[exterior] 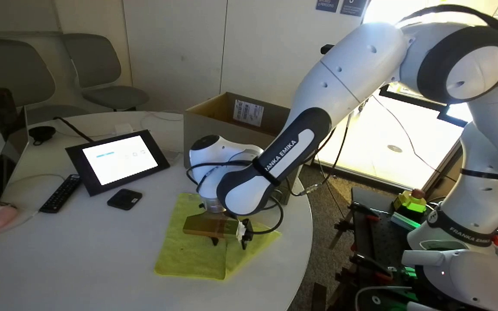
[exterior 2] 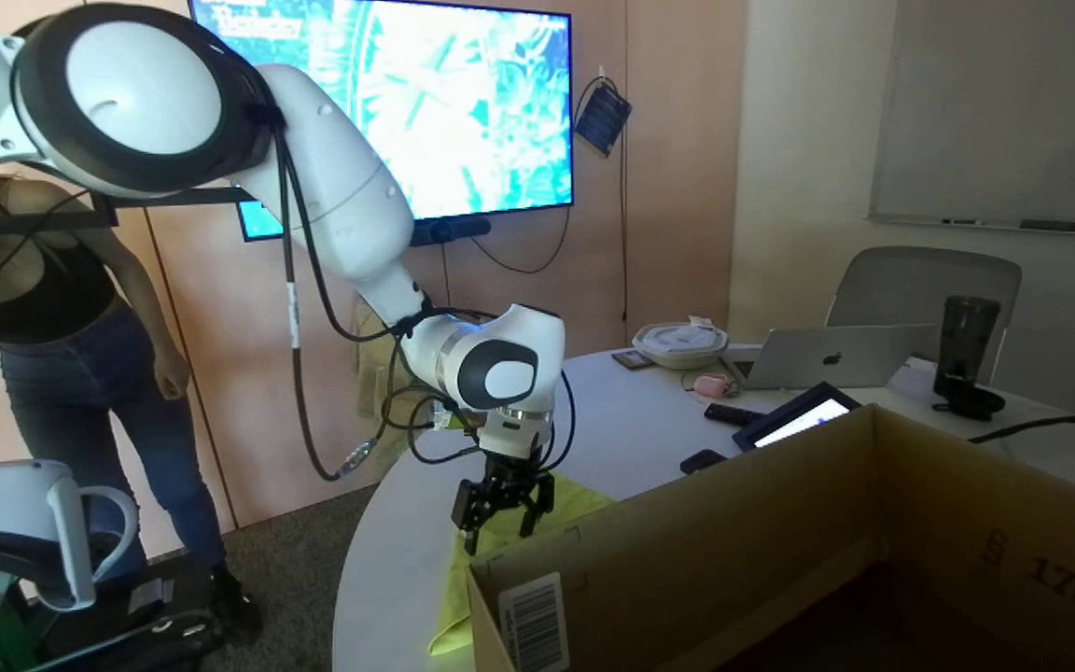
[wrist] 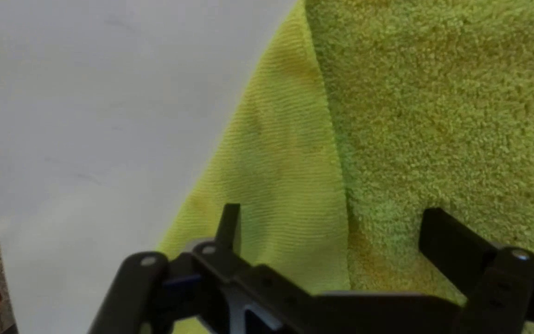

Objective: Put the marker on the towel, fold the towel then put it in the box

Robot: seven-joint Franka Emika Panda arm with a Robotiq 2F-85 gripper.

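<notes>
The yellow-green towel (exterior: 188, 259) lies on the table with one side turned over onto itself. In the wrist view the turned-over flap (wrist: 290, 185) shows a smooth ribbed face beside the fluffy one. My gripper (exterior: 229, 244) hangs over the towel, pointing down. Its dark fingers (wrist: 452, 246) stand wide apart in the wrist view, on either side of the flap's edge, with nothing held between them. Contact with the cloth cannot be made out. The cardboard box (exterior: 227, 129) stands on the table behind the wrist, label on its inner wall. The marker is hidden or out of view.
A tablet (exterior: 119, 157), a black remote (exterior: 61, 193) and a small black block (exterior: 124, 199) lie beside the towel. The round table's edge (exterior: 309, 242) runs close to the towel. A laptop (exterior 2: 836, 355) stands farther off. A person (exterior 2: 108, 373) stands beyond the table.
</notes>
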